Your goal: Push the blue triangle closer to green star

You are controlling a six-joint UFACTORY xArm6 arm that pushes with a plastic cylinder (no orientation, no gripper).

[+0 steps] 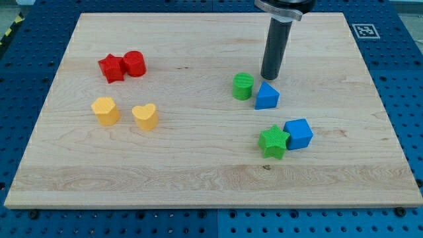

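Just behind blue triangle (267,96), my tip (269,78), no pincer, green star (273,141) below.

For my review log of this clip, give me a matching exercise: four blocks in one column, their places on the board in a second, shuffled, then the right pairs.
Column one:
1. blue triangle
2. green star
3. red star
4. yellow heart

Column two:
A. far at the view's left, touching the red cylinder
B. just in front of my tip, beside the green cylinder
C. right of the other yellow block, apart from it
D. against the blue cube, on its left

Pairs: 1-B, 2-D, 3-A, 4-C
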